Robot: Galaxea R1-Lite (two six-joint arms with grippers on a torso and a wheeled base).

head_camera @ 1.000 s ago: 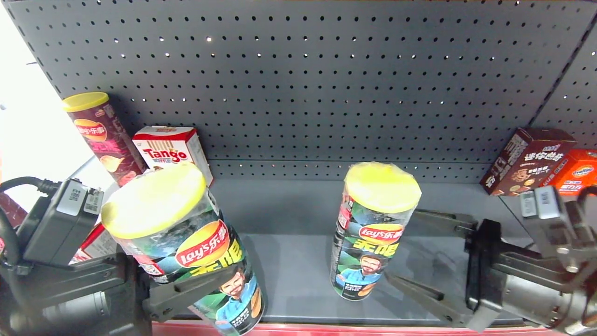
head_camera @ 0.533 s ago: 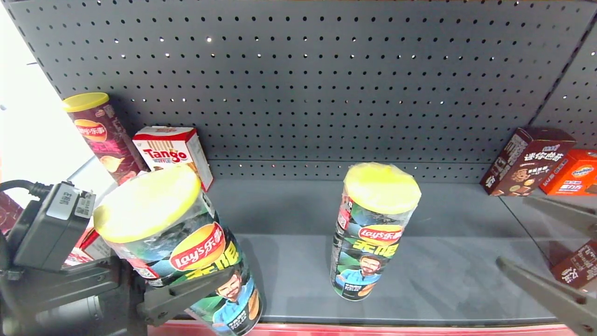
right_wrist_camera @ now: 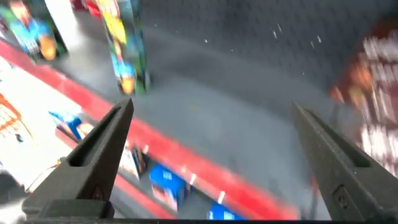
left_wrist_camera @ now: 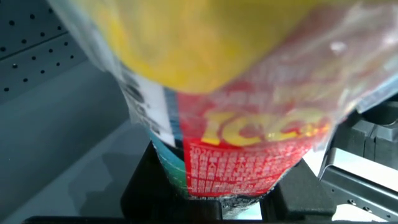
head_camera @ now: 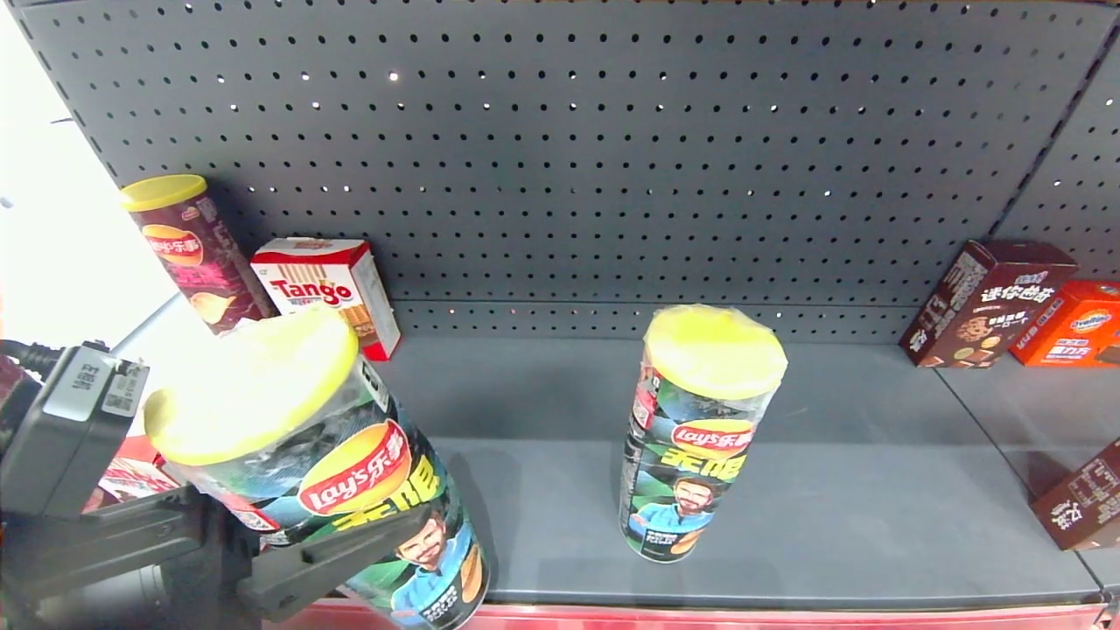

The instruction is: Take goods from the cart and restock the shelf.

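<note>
We see the left gripper (head_camera: 289, 529) at the near left of the shelf (head_camera: 875, 490). Its fingers are clamped around a yellow-lidded chip can (head_camera: 324, 455), which tilts over the shelf's front edge. A second can (head_camera: 700, 429) stands upright mid-shelf, well apart. The right gripper (right_wrist_camera: 214, 155) hangs before the shelf's red front edge, its fingers spread wide and empty.

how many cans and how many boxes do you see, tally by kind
chip cans: 3 (near green can, middle green can, maroon can)
boxes: 4 (white-red box, upright brown box, orange box, corner brown box)
total: 7
red pack at far left too hidden to class
</note>
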